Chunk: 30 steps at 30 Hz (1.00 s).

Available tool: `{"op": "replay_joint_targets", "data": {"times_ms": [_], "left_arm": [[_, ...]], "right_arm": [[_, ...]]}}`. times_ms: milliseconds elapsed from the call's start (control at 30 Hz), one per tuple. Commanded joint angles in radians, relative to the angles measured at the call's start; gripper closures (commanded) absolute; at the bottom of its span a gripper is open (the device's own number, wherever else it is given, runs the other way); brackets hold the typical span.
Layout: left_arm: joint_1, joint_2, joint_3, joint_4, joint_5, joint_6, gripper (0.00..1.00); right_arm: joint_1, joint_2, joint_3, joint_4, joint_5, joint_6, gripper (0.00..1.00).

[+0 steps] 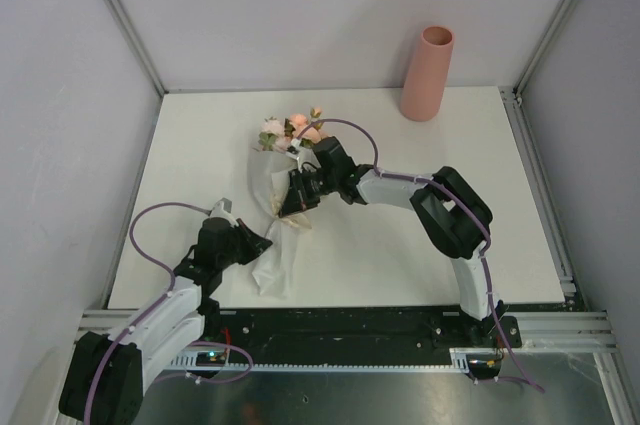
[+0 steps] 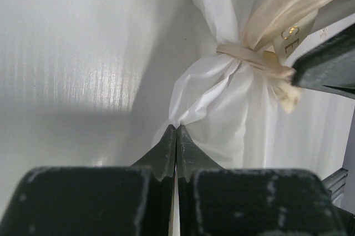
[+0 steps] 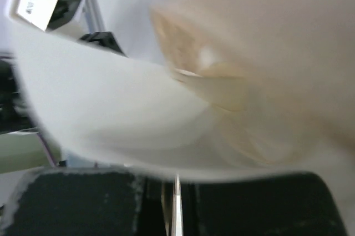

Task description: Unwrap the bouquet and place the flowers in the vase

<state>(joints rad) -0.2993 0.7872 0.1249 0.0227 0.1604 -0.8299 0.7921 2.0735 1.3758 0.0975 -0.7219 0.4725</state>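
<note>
My L claw (image 2: 176,136), lower centre, pinches tail of thin white paper cone (image 2: 211,97); R claw (image 1: 295,203), mid-frame, pressed shut, prob on cream satin ribbon (image 2: 249,55). Pull ribbon slow, keep paper anchored.

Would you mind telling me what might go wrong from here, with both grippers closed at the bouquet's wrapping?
The thin white paper could tear if the left gripper and right gripper, both shut at it, pull apart while the ribbon is knotted. Dragging might also slide the flowers across the table rather than free them.
</note>
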Motion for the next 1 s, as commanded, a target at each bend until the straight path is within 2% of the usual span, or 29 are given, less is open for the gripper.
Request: {"op": "replay_joint_targets", "data": {"times_ms": [0,400,800,967], "left_arm": [[-0.005,0.009,0.006,0.013,-0.024,0.026,1.00],[-0.008,0.015,0.008,0.013,-0.022,0.026,1.00],[-0.011,0.002,0.006,0.008,-0.030,0.021,1.00],[-0.013,-0.014,0.005,0.009,-0.031,0.017,1.00]], "right_arm": [[-0.002,-0.017,0.003,0.158,-0.170,0.157,1.00],[-0.045,-0.106,-0.081,0.207,-0.080,0.164,1.00],[-0.081,-0.359,-0.204,0.150,0.236,0.056,1.00],[-0.087,-0.472,-0.210,0.034,0.434,-0.003,1.00]]}}
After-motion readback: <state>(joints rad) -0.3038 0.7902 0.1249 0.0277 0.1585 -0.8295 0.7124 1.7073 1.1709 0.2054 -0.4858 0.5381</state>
